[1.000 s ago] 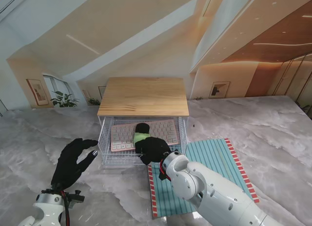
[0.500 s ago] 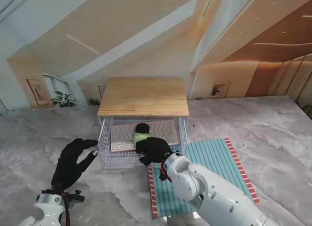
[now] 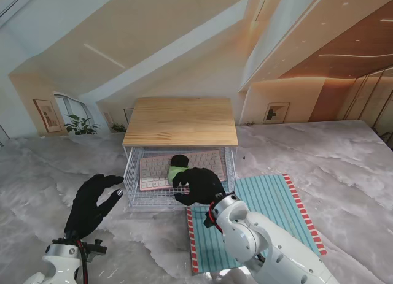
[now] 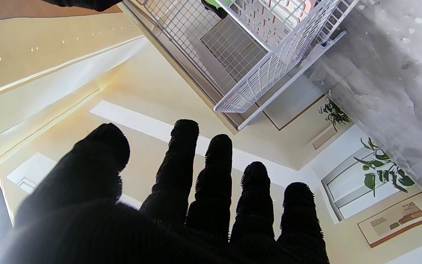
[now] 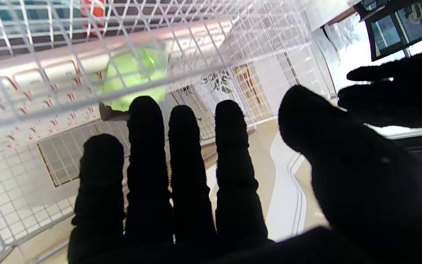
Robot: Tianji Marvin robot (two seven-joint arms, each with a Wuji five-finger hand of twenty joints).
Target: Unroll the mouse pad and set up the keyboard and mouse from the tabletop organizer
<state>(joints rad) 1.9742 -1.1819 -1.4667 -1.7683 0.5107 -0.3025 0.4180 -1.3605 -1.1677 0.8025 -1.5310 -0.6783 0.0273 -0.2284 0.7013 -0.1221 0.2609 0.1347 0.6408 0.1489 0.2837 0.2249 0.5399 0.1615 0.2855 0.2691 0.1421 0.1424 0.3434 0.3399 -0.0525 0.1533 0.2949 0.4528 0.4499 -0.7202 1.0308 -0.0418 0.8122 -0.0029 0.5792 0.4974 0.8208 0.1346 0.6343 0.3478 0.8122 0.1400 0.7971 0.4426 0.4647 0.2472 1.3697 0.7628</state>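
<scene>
while my left hand [image 3: 91,204] hovers spread and empty beside the wire basket [image 3: 136,173], my right hand [image 3: 199,184] reaches, fingers released, over its front edge toward the green mouse [image 3: 177,172] on the pink keyboard [image 3: 209,163].

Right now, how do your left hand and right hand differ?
The left hand hangs over bare table left of the wire basket, clear of it; the right hand is at the basket's front edge, beside the green mouse. The left fingers are spread; the right fingers are partly open. Both hold nothing.
</scene>
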